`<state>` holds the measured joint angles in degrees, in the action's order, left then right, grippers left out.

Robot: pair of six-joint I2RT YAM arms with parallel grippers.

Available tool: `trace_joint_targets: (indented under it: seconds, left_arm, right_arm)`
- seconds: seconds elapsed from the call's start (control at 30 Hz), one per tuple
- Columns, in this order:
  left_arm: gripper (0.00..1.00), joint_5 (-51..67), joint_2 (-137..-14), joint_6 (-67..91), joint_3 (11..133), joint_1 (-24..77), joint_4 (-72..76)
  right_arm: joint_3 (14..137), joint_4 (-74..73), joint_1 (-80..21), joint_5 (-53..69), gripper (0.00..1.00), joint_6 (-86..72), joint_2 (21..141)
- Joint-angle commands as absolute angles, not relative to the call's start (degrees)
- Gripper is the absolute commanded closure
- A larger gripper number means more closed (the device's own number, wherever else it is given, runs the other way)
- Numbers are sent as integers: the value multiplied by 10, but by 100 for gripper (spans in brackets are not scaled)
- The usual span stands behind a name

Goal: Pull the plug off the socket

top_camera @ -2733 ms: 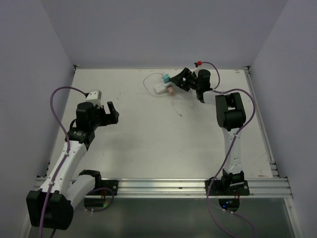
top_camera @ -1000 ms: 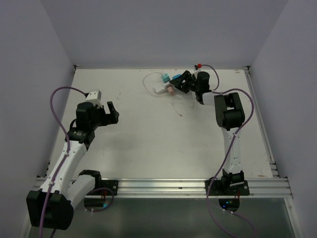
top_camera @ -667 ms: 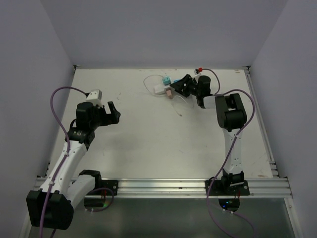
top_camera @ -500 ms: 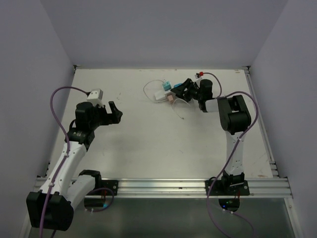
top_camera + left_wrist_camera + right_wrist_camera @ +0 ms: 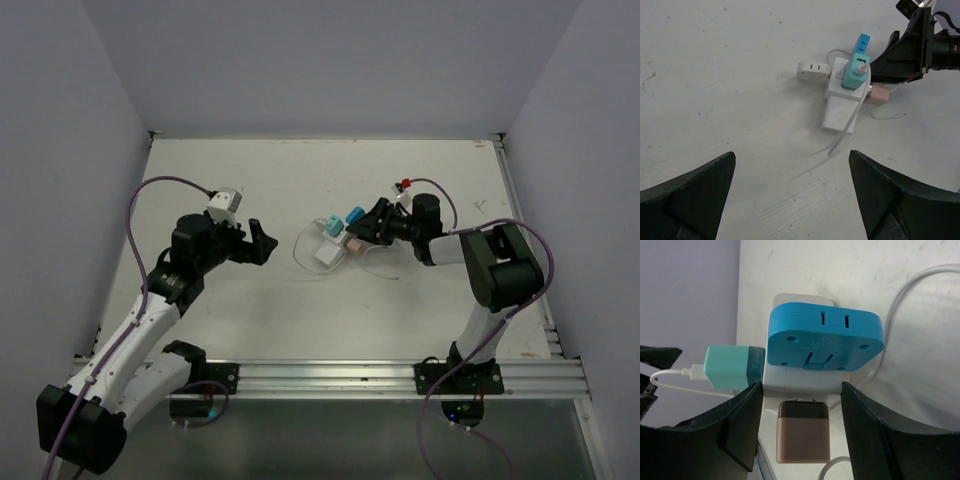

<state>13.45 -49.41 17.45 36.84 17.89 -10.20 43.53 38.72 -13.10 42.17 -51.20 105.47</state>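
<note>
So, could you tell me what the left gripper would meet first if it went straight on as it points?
Most likely the white socket block, lying ahead of the open left gripper; height is unclear, so it might pass just above it.

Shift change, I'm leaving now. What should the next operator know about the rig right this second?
Left gripper: open, empty, facing the socket.
Right gripper: shut on the socket from the other side.
Teal plug with its cable, tan plug and blue adapter are all seated in it.
Done: socket gripped.
Left: the left gripper takes a plug and pulls it out.
</note>
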Motion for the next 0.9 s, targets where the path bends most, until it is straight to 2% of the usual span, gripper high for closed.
trace_joint_targets:
  seconds: [0.0, 0.2, 0.47, 0.67, 0.87]
  left_arm:
    - [1, 105, -501, 199, 387, 226, -63]
    - [0, -21, -583, 223, 452, 363, -95]
    - [6, -174, -712, 282, 554, 518, -130]
    - [9, -211, -790, 258, 606, 540, -162]
    - [22, -216, -845, 207, 658, 543, -186]
  right_arm:
    - [396, 390, -148, 447, 100, -460, 970]
    - [324, 392, -163, 429, 100, -429, 918]
    - [281, 470, -164, 445, 100, -456, 945]
    - [264, 566, -164, 460, 100, -498, 987]
    - [264, 577, -164, 461, 100, -502, 996]
